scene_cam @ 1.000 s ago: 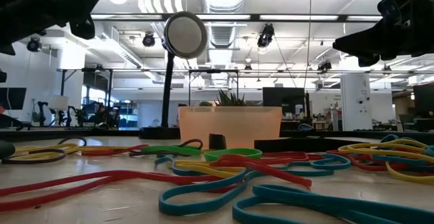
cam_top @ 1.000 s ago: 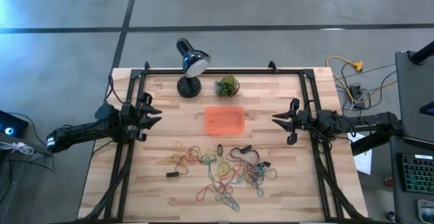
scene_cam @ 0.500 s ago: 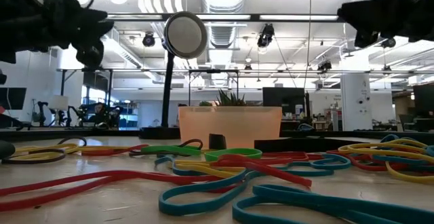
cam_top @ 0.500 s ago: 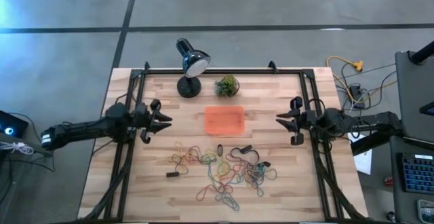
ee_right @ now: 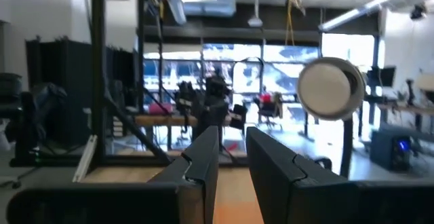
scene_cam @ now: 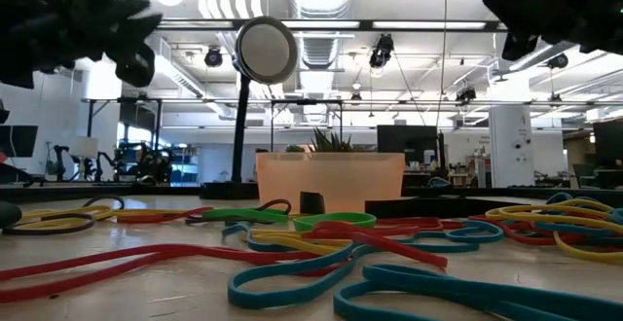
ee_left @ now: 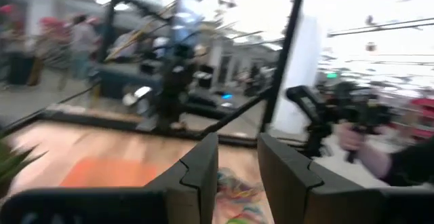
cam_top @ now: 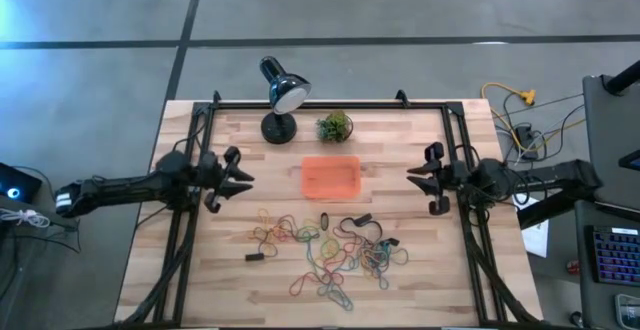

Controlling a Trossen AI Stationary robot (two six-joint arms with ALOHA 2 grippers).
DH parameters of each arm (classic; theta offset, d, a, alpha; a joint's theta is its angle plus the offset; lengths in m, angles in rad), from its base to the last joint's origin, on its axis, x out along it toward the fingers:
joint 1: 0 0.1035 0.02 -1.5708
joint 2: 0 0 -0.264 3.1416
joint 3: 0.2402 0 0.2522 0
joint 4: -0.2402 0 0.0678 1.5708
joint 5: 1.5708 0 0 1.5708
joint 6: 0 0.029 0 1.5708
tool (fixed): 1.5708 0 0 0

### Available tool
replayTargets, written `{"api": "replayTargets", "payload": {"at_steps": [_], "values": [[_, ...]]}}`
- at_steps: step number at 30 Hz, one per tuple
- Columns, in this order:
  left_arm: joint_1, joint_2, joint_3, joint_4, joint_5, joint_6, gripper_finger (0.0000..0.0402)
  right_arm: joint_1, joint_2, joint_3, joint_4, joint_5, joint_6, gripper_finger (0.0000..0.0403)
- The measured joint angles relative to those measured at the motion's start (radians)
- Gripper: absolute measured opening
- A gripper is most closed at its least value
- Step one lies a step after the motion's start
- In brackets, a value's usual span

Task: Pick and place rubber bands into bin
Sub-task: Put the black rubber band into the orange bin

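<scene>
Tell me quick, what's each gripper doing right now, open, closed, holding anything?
Left gripper: open a little, holding nothing, up over the table's left side.
Right gripper: open a little, holding nothing, up over the table's right side.

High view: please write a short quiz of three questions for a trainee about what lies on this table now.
1. True or false: the bin already holds several rubber bands.
2. What stands beside the lamp? A) a small green plant B) a cup C) a cardboard box
3. Which one holds a rubber band, the left gripper or the right gripper?

Key:
1. False. The bin looks empty, and the bands lie loose on the table in front of it.
2. A.
3. Neither. Both hover empty at the sides of the table, away from the bands.
</scene>
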Motion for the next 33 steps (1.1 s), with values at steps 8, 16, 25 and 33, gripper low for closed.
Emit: {"api": "replayTargets", "payload": {"at_steps": [8, 16, 25, 33], "values": [[0.000, 0.050, 0.011, 0.290, 0.115, 0.041, 0.0089, 0.002, 0.092, 0.021, 0.093, -0.019, 0.019, 0.0072], [0.000, 0.116, 0.077, 0.435, 0.159, 0.061, 0.0089, 0.012, 0.211, 0.197, 0.039, -0.127, -0.036, 0.0072], [-0.006, 0.236, 0.080, 0.600, 0.103, 0.036, 0.0089, 0.048, 0.409, 0.510, -0.421, -0.150, -0.100, 0.0072], [-0.103, 0.375, 0.100, 0.593, 0.105, 0.046, 0.0089, 0.136, 0.579, 0.676, -0.757, -0.095, -0.039, 0.0072]]}}
